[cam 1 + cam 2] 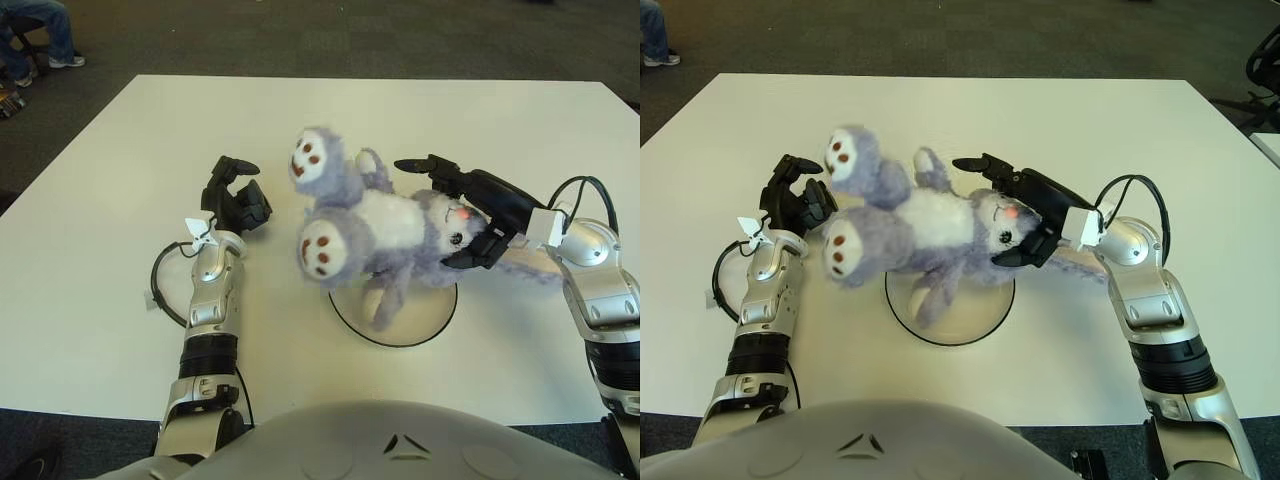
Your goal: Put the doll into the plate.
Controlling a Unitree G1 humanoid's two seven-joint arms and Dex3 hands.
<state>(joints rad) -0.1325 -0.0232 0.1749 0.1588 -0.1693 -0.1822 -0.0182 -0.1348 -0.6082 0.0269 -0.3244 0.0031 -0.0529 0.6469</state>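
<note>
1. The right hand [470, 215] has its fingers opening around the head of the doll [385, 225], one finger on the far side and one on the near side.
2. The doll is over the plate [420, 325]; its feet point left and one arm hangs into the plate.
3. The left hand [235, 200] shows left of the doll, fingers curled and holding nothing.
4. The table [100, 250] is white; dark carpet [300, 35] lies beyond its far edge.
</note>
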